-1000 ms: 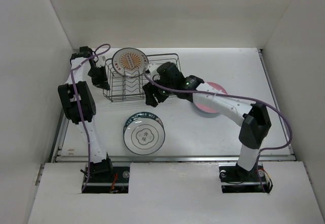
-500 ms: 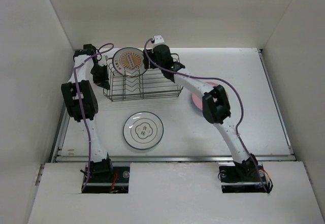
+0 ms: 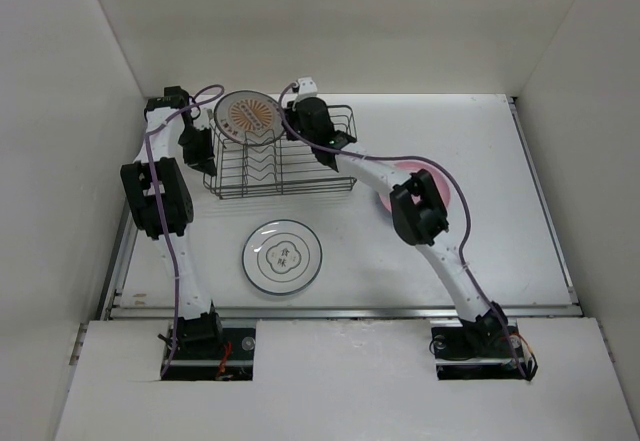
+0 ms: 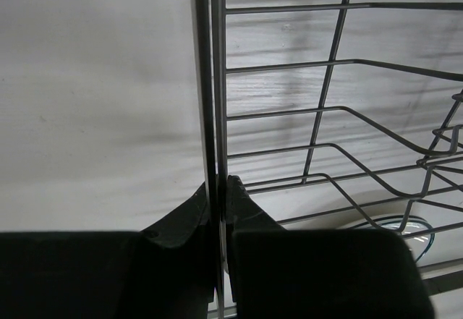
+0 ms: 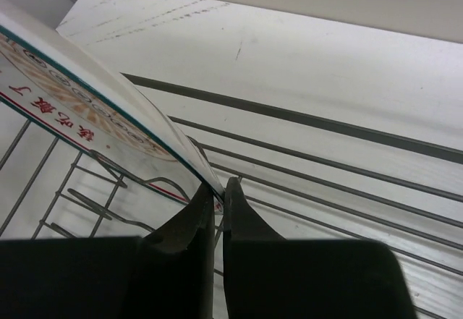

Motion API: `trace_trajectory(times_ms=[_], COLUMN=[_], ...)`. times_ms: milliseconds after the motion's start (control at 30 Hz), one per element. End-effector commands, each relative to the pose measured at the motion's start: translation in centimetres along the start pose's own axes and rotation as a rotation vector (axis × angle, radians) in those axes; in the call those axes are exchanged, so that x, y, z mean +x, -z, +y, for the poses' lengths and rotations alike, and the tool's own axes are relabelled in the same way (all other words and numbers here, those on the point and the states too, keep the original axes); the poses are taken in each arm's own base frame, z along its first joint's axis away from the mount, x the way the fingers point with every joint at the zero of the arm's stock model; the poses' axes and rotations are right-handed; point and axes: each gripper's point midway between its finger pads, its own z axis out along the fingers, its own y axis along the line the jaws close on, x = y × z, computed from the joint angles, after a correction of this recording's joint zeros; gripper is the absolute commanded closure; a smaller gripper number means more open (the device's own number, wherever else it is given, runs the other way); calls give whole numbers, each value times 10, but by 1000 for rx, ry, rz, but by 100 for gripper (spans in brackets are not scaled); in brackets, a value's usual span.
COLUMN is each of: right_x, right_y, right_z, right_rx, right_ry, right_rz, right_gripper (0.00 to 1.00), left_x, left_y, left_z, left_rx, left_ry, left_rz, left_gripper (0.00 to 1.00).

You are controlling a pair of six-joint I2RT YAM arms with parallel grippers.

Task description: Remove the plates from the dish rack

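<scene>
White surface [image 3: 500,251], walled in white on three sides. Dish rack [image 3: 300,166] is set at the back, left of centre. A teal-rimmed plate [image 3: 283,257] is laid flat before it, and a pink plate [image 3: 445,183] at right is partly hidden.

Shown by the wrist views only: left gripper [image 4: 219,189] is clamped on the rack's end wire. Right gripper [image 5: 215,192] is closed, seemingly pinching the rim of the orange-centred plate [image 5: 87,95], which is tilted in the rack's left end. Right arm is stretched across the rack.
</scene>
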Motion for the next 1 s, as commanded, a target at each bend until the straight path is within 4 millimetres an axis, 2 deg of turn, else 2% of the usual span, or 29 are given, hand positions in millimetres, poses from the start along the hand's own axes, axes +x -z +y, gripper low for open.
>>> trace_trajectory(times_ms=[0,33,67,100,133,200,267,300,333,367,400,467,500,533,600,633,733,767,800,867,900,967], right_x=[-92,-99,-93,-94,-93,-86,-82,-90,-81,-79,-80,-82,-81,-78,-78,-88,-116,-112,-141,-167,-192,-213], right_y=[20,23,22,22,22,13,7,7,-1,-3,-4,-5,-8,-6,-1,2,17,18,33,44,57,70], right_z=[2,6,9,5,8,-2,0,5,-2,1,4,10,4,13,28,28,32,25,29,20,19,10], right_rx=[-6,-21,-41,-47,-63,-69,-78,-98,-98,-113,-126,-161,-155,-208,-294,-319,-325,-292,-291,-257,-235,-196], right_ry=[-66,-67,-62,-62,-60,-58,-66,-78,-78,-101,-112,-133,-144,-137,-126,-123,-122,-128,-130,-139,-147,-155], right_rz=[-218,-226,-208,-206,-202,-189,-180,-194,-183,-178,-182,-188,-195,-177,-165,-181,-241,-241,-294,-348,-396,-416], right_gripper=[100,93,81,54,48,41,40,38,38,38,41,61,71,84,94,100,100,100,100,100,100,100], left_x=[8,8,8,8,8,8,9,9,9,9,9,9,6,6,6,6,7,7,7,8,8,6], left_y=[-27,-27,-27,-27,-27,-27,-28,-28,-28,-28,-28,-27,-26,-26,-26,-26,-29,-29,-29,-33,-33,-34], left_z=[0,0,0,0,0,0,-4,-4,-3,-3,0,1,1,1,1,1,2,-1,-1,-5,-8,-12], left_rx=[-12,-12,-12,-12,-12,-13,-11,-11,-20,-20,-33,-43,-44,-44,-44,-44,-43,-28,-28,-4,9,34], left_ry=[-5,-5,-5,-5,-5,4,-5,-5,-5,-5,-6,-6,-8,-8,-8,-8,-6,-6,-6,8,18,27], left_rz=[65,65,65,65,65,65,67,67,67,67,68,68,59,59,59,59,68,67,67,76,76,74], left_gripper=[100,100,100,100,100,100,100,100,100,100,100,100,100,100,100,100,100,100,100,100,100,100])
